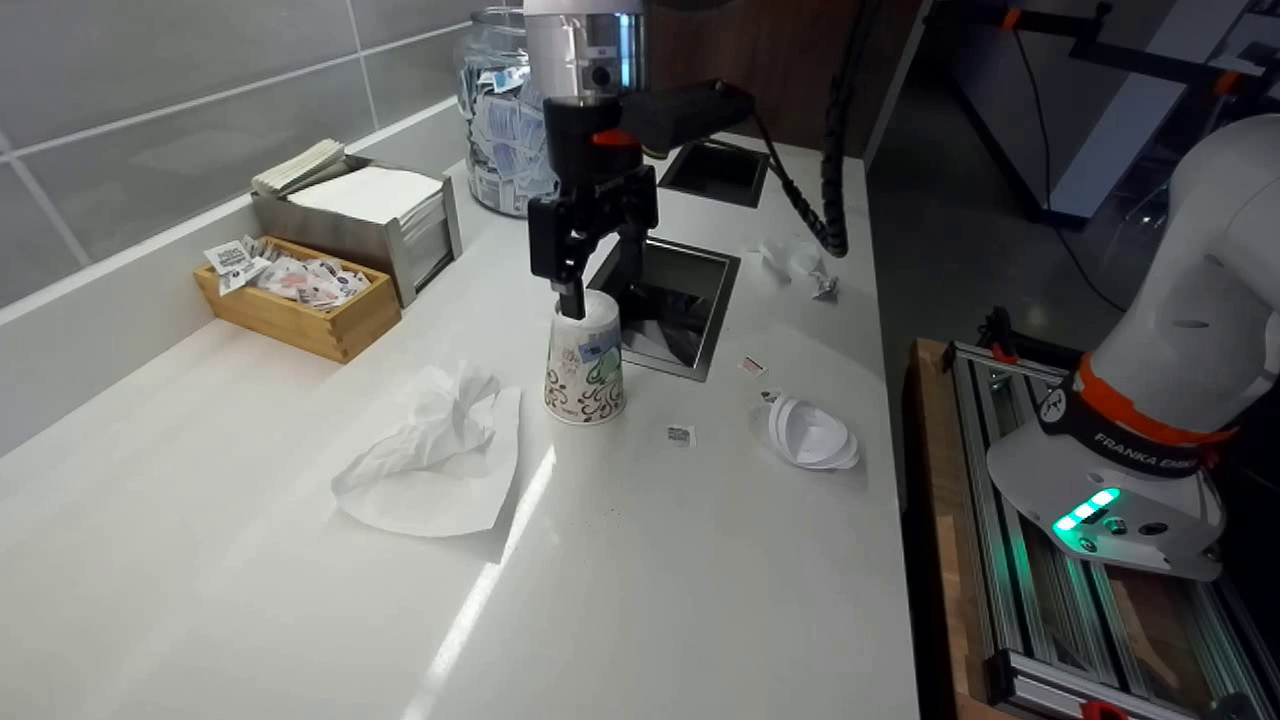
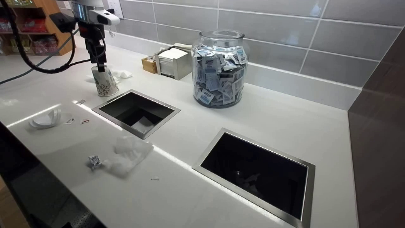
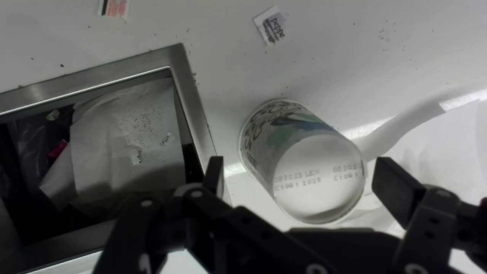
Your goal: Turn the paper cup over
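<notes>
The gripper (image 3: 298,173) hangs with its jaws spread, and the upper end of the cup (image 1: 585,385) sits between them. Room shows at the jaw nearer the opening (image 3: 189,95); at the other, I can't tell whether it touches the cup. Just beside the gripper, that opening has a straight, square-cornered metal rim; to the opposite side lies the tissue (image 1: 440,470), thin, white and crumpled. The cup is tapered paper with dark swirls, closed base up, wide rim down on the surface (image 1: 700,600). Farther out stands the jar (image 2: 221,40), clear rounded glass. Away from it, the smooth surface spreads broadly from the gripper, its long edge running well apart, toward the arm's base (image 1: 1150,510).
</notes>
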